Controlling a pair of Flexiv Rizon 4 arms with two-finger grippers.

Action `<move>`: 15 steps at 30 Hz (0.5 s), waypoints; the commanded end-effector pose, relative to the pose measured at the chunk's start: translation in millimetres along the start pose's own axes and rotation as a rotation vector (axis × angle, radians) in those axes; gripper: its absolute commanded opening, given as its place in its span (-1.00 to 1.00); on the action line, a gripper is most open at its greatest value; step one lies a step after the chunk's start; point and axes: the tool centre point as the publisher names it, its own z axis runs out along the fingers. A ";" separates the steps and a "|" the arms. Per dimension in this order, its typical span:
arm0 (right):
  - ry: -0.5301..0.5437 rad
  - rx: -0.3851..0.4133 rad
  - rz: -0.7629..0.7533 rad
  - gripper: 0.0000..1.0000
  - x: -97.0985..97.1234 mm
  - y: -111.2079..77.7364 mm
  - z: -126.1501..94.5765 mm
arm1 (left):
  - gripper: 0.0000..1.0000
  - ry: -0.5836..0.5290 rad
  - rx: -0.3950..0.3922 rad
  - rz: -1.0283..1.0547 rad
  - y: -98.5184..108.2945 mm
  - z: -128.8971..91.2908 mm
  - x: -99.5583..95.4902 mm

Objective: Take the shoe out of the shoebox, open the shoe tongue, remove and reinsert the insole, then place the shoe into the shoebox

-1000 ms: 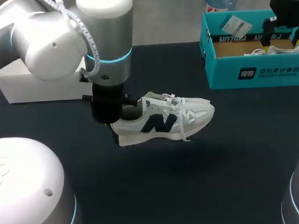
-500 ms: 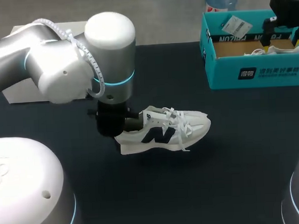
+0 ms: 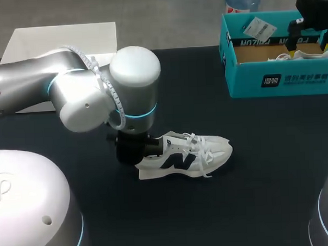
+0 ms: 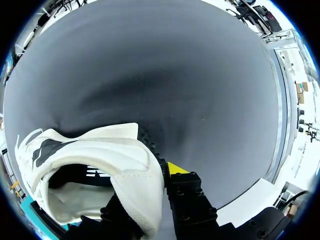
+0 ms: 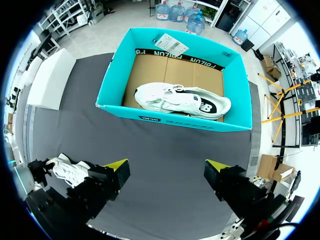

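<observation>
A white sneaker with a dark side logo lies on its sole side on the dark table, toe pointing right. My left gripper is shut on its heel. In the left wrist view the heel collar sits between the fingers, one yellow tip outside and the other finger hidden inside the shoe. The teal shoebox stands at the back right with a second white shoe inside. My right gripper hangs over the mat in front of the box, open and holding nothing.
A white box lid lies at the back left behind my left arm. The teal box wall stands ahead of my right gripper. Bare dark mat stretches in front of the sneaker.
My left arm has brought the sneaker down and toward the near side of the table, still gripping the heel. The right arm has not moved.
</observation>
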 end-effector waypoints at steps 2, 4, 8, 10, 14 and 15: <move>0.000 -0.003 0.001 1.00 0.0 -1.1 0.5 | -1.00 0.018 -0.003 -0.001 -1.1 13.9 -0.8; 0.000 -0.003 0.001 1.00 0.0 -1.1 0.5 | -1.00 0.027 -0.001 -0.005 -0.2 16.0 -0.3; 0.000 -0.003 0.001 1.00 0.0 -1.1 0.5 | -1.00 0.036 0.019 -0.007 1.8 19.2 0.6; 0.000 -0.003 0.001 1.00 0.0 -1.1 0.5 | -0.79 0.039 0.022 -0.011 2.5 17.0 0.9; 0.000 -0.003 0.001 1.00 0.0 -1.1 0.5 | 0.57 0.042 0.024 -0.012 1.6 8.6 2.3; 0.000 -0.003 0.001 1.00 0.0 -1.1 0.5 | 0.87 0.035 0.026 -0.009 1.4 6.3 3.0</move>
